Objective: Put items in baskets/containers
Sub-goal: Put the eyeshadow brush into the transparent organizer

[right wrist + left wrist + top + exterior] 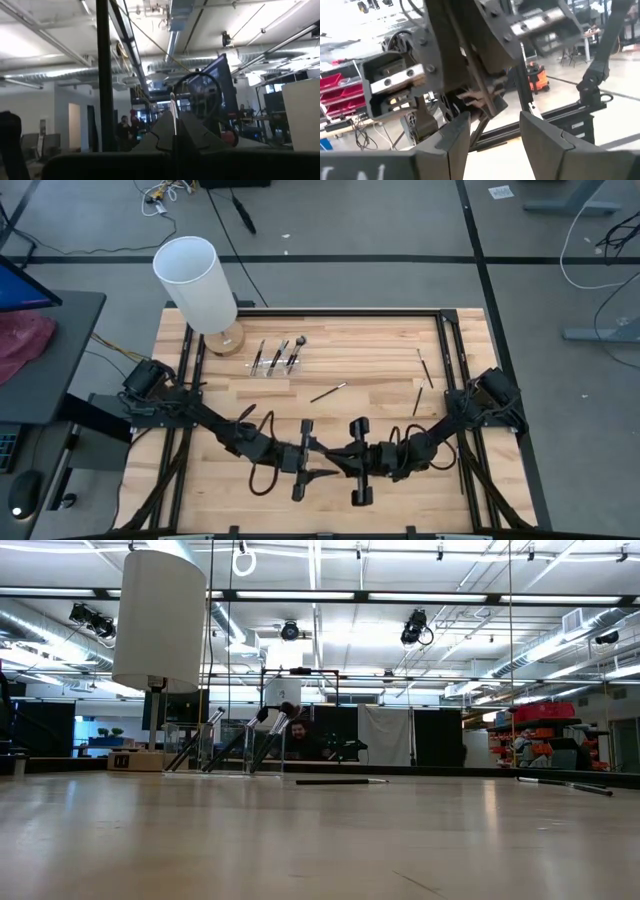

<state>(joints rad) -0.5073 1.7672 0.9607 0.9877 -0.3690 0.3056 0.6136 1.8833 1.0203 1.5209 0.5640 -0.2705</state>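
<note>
Three dark makeup brushes (278, 354) lean in the clear holder (270, 370) at the table's far left, heads up (283, 710). Loose brushes lie flat on the wood: one in the middle (328, 392), two at the right (425, 368) (418, 401). Both arms meet over the table's near middle. My right gripper (342, 452) is shut on a thin brush (173, 111). My left gripper (495, 145) is open and faces the right gripper closely, with nothing seen between its fingers. My right gripper pinches a thin light-coloured brush shaft (173, 117) between its two shut fingertips. The shaft sticks out a short way past the tips, tilted upward, clear of the table. Which end of the brush the fingers have is hidden by the fingers.
A tall white cylinder on a round wooden base (196, 278) stands at the far left corner, just beside the holder. Black frame rails (452, 350) run along the table's sides. Bare wood lies between the holder and the arms.
</note>
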